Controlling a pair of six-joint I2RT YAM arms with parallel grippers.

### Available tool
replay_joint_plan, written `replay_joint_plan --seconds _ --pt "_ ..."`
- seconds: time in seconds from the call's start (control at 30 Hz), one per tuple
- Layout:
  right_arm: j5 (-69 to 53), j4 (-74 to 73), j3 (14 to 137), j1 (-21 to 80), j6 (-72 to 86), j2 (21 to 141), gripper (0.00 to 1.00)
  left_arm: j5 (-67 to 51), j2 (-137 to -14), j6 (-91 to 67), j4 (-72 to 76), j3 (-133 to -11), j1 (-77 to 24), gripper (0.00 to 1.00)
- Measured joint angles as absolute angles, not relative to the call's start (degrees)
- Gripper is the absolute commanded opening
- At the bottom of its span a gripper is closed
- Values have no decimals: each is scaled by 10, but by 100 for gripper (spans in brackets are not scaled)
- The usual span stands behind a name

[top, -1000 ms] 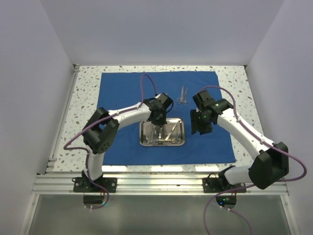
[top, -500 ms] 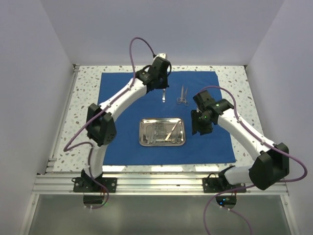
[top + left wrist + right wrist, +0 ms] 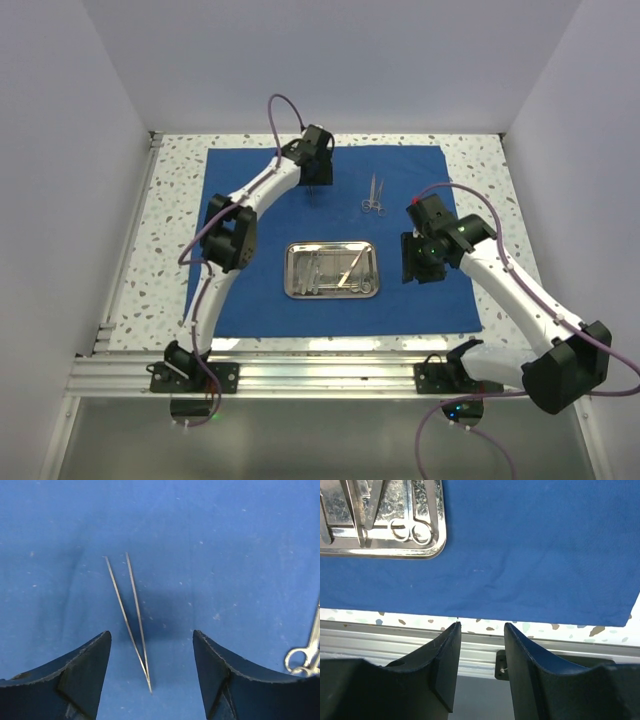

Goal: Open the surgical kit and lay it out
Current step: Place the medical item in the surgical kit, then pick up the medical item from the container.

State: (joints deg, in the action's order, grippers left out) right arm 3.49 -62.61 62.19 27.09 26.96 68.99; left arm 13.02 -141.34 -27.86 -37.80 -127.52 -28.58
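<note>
The royal-blue cloth (image 3: 400, 160) lies spread flat on the table. The steel tray (image 3: 332, 295) sits at its centre with several slender silver instruments (image 3: 335, 270) inside. Scissor-like forceps (image 3: 373, 195) lie on the far part of the cloth. My left gripper (image 3: 315, 184) hovers left of them, open. In the left wrist view, thin tweezers (image 3: 131, 615) lie on the cloth (image 3: 225, 555) between its spread fingers, touching neither. My right gripper (image 3: 420, 262) hangs open and empty right of the tray. Its wrist view shows the tray's corner (image 3: 437, 547) and ring-handled instruments (image 3: 410, 530).
Speckled tabletop (image 3: 170, 200) borders the cloth. An aluminium rail (image 3: 330, 370) runs along the near edge, with the arm bases bolted to it. White walls enclose the left, right and far sides. Purple cables loop over both arms.
My left arm swung from the tray to the far part of the cloth carrying the tweezers, then opened and left them lying there. The right gripper shifted slightly right.
</note>
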Motion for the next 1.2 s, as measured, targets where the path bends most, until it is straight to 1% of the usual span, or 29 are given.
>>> replay_joint_plan --seconds 0.2,0.3,0.43,0.53,0.6,0.7,0.8,0.97,1.07,1.17,1.2 --pt "34 -623 620 271 267 699 43 123 -1383 -280 -376 -1259 -290 60" --pt "32 -616 620 271 263 716 43 122 -1305 -284 -371 -1175 -294 56" --pt "24 -601 620 271 258 738 42 123 -1165 -296 -360 -1016 -313 54" --pt "18 -587 620 271 254 750 42 120 -1092 -315 -345 -919 -362 52" --pt "13 -581 620 271 251 758 41 112 -1072 -329 -334 -873 -401 52" --pt "4 -576 620 271 244 766 41 93 -1076 -352 -324 -821 -459 51" --pt "4 -576 620 271 237 766 41 88 -1110 -370 -329 -823 -491 50" --pt "4 -576 620 271 229 763 41 98 -1170 -394 -348 -861 -500 46" --pt "4 -578 613 271 228 752 41 107 -1183 -405 -357 -874 -501 44" --pt "5 -581 608 271 224 741 41 117 -1193 -416 -362 -884 -501 36" --pt "5 -583 608 271 223 738 41 119 -1195 -420 -362 -886 -501 29"
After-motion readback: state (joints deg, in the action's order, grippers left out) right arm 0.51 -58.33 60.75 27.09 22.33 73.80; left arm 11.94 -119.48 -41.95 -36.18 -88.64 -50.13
